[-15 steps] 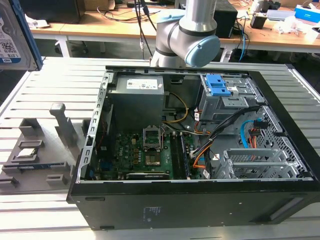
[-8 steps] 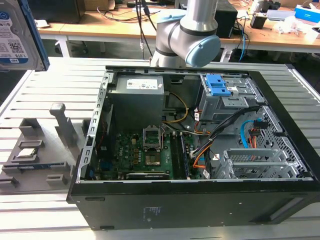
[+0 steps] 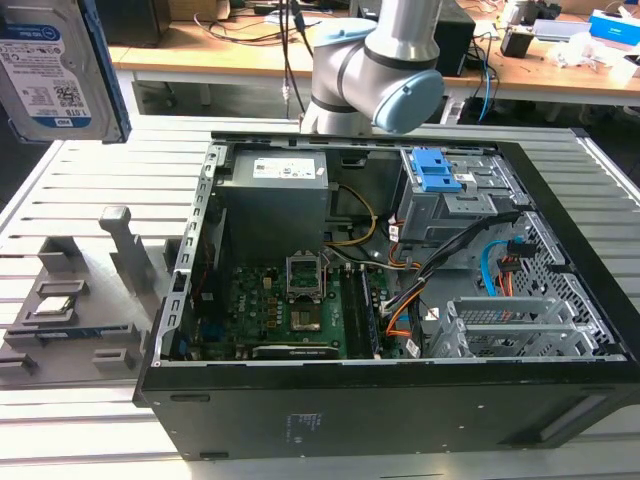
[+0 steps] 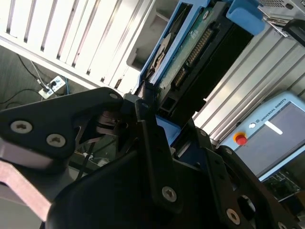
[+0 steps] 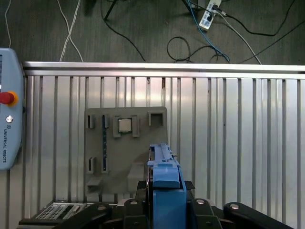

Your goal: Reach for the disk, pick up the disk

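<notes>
My gripper (image 5: 167, 204) is pinched on the disk (image 5: 166, 174). In the first wrist view its blue rail frame stands edge-on in my grip. In the second wrist view my black fingers (image 4: 151, 143) press against the frame, and the disk's circuit-board face (image 4: 190, 50) runs away from them.

In the exterior view the disk (image 3: 55, 70) hangs in the upper corner at the exterior view's left, label side showing, its outline cut by the frame edges. It is in the air above the slatted table (image 3: 90, 170) and well apart from the open computer case (image 3: 380, 410). My arm (image 3: 385, 60) shows at top centre, behind the case's far wall.

Looking down in the first wrist view, a grey holder tray (image 5: 97, 143) lies under the disk, with a small square chip (image 5: 125, 125) seated in one pocket. Bare slats (image 5: 238, 143) stretch beside the tray out to the table's edge rail (image 5: 167, 67); past that is dark floor with loose cables (image 5: 190, 43). A control tablet (image 5: 8, 119) with a red button sits at the table's border.
</notes>
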Motion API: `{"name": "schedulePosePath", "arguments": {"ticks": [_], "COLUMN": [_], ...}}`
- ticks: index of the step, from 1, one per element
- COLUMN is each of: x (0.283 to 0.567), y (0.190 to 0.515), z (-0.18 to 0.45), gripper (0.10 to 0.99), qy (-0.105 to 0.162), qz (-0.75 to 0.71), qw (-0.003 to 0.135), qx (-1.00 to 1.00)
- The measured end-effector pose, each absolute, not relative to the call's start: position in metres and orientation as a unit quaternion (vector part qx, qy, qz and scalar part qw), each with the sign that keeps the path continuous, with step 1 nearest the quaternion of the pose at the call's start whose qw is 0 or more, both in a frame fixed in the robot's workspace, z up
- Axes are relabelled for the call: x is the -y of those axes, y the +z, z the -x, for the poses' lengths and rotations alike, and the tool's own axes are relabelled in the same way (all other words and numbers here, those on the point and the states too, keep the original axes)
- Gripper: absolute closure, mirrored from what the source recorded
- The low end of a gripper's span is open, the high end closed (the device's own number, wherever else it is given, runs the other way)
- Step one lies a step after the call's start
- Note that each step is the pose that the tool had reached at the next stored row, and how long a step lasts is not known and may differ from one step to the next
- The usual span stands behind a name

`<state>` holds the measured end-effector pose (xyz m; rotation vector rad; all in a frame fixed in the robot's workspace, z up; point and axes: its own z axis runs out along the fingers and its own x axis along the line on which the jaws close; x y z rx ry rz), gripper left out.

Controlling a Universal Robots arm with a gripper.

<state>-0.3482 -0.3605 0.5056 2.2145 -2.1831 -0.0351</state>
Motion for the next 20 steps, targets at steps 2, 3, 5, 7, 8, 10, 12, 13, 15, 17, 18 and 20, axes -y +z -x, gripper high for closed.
{"name": "schedulePosePath", "arguments": {"ticks": [2,3,5,7,8,10,12,13,15,17,18,20], "x": [0.36,0.36,0.36,0.36,0.36,0.359,0.359,0.359,0.358,0.358,0.358,0.358], "y": [0.506,0.506,0.506,0.506,0.506,0.506,0.506,0.506,0.506,0.506,0.506,0.506], "z": [0.338,0.334,0.324,0.316,0.312,0.298,0.285,0.281,0.269,0.262,0.259,0.251], "gripper": [0.722,0.722,0.722,0.722,0.722,0.722,0.722,0.722,0.722,0.722,0.722,0.722], "qy": [-0.011,-0.011,-0.012,-0.012,-0.012,-0.012,-0.012,-0.012,-0.012,-0.012,-0.012,-0.012], "qz": [-0.712,-0.712,-0.712,-0.712,-0.712,-0.712,-0.712,-0.712,-0.712,-0.712,-0.712,-0.712], "qw": [0.016,0.016,0.016,0.016,0.016,0.017,0.017,0.017,0.017,0.017,0.017,0.017], "qx": [0.702,0.702,0.702,0.702,0.702,0.702,0.702,0.702,0.702,0.702,0.702,0.702]}}
